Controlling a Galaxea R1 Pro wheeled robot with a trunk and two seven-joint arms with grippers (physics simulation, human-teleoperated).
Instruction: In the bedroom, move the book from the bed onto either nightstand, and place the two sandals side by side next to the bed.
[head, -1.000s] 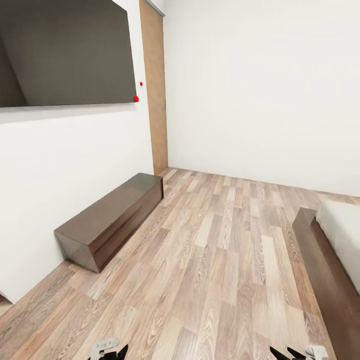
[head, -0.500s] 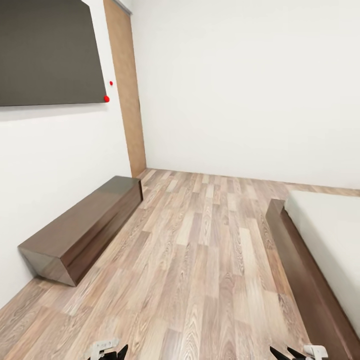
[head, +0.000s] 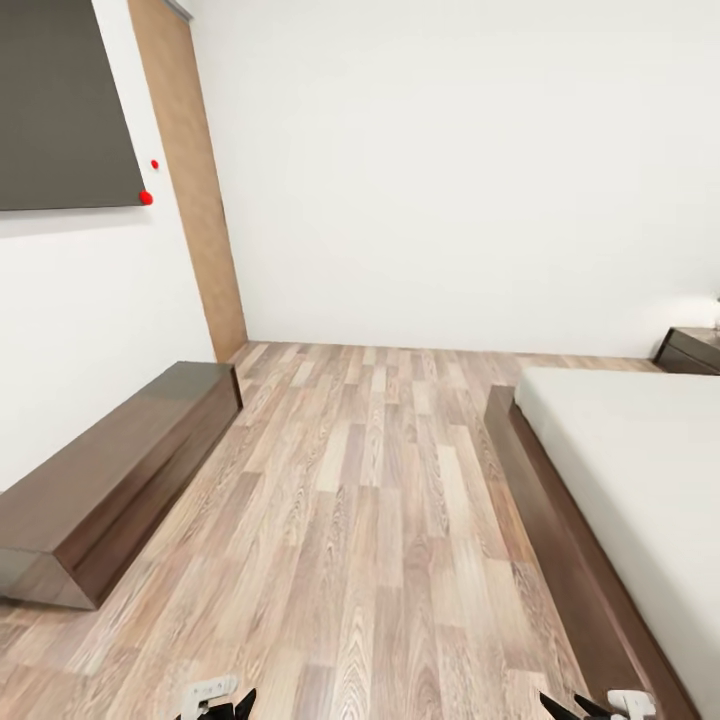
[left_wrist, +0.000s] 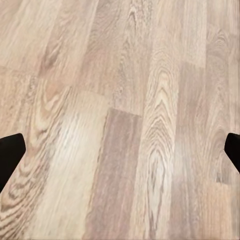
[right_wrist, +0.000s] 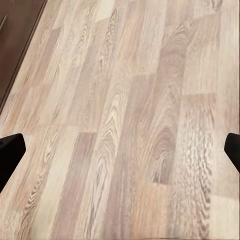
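Note:
The bed stands at the right of the head view, with its off-white mattress (head: 630, 460) on a dark brown frame (head: 545, 510). Behind its far corner sits a dark nightstand (head: 690, 350), cut off by the picture's edge. The book and the two sandals are out of view. My left gripper (head: 222, 703) and right gripper (head: 585, 706) hang low at the bottom edge, over bare floor. In the wrist views the left gripper (left_wrist: 120, 155) and the right gripper (right_wrist: 120, 152) are open, black fingertips (left_wrist: 10, 150) far apart with nothing between them.
A long low dark brown bench (head: 110, 470) runs along the left wall under a dark wall panel (head: 60, 110). A brown door (head: 195, 200) is in the far left corner. Wood-plank floor (head: 370, 500) stretches between bench and bed. A dark wood strip (right_wrist: 15, 30) edges the right wrist view.
The camera has swung to the right: the bench and door slid left in the picture, and more of the bed and the nightstand came into view. Both grippers hold the same pose.

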